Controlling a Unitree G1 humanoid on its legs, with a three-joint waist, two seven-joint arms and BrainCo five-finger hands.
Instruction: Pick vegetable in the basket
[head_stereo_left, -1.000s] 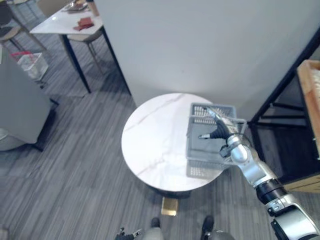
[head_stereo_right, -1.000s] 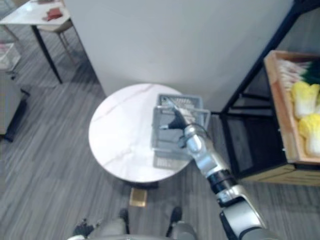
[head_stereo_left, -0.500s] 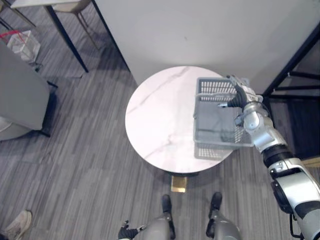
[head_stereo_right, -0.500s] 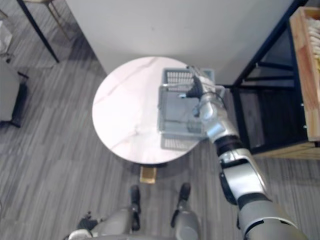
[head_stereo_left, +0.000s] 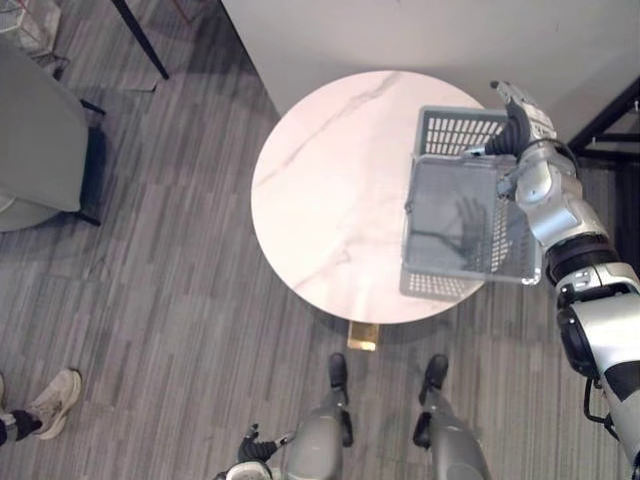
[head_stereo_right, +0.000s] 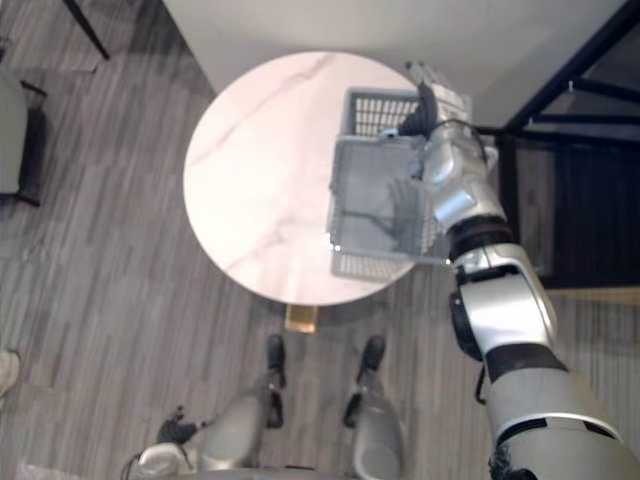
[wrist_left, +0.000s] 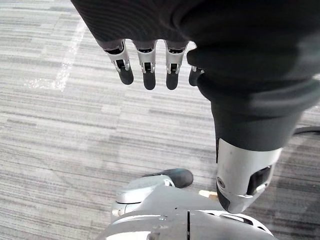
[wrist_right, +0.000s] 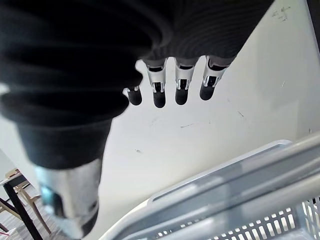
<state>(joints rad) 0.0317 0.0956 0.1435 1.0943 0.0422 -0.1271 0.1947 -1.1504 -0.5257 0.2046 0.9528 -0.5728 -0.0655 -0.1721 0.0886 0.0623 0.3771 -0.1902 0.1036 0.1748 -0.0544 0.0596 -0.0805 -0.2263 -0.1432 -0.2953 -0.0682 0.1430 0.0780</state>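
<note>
Right hand (head_stereo_left: 519, 124) seemingly above basket (head_stereo_left: 455, 131) rim

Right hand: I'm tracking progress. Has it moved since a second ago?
Yes. The right hand went from above the basket's middle to its far right corner.

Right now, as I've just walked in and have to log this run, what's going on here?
A humanoid robot stands at a round white table with a grey basket on its right side. The basket looks empty. The robot's right hand is up by the basket's far right corner, fingers straight, holding nothing. Its left hand hangs over the floor, also open and empty.
</note>
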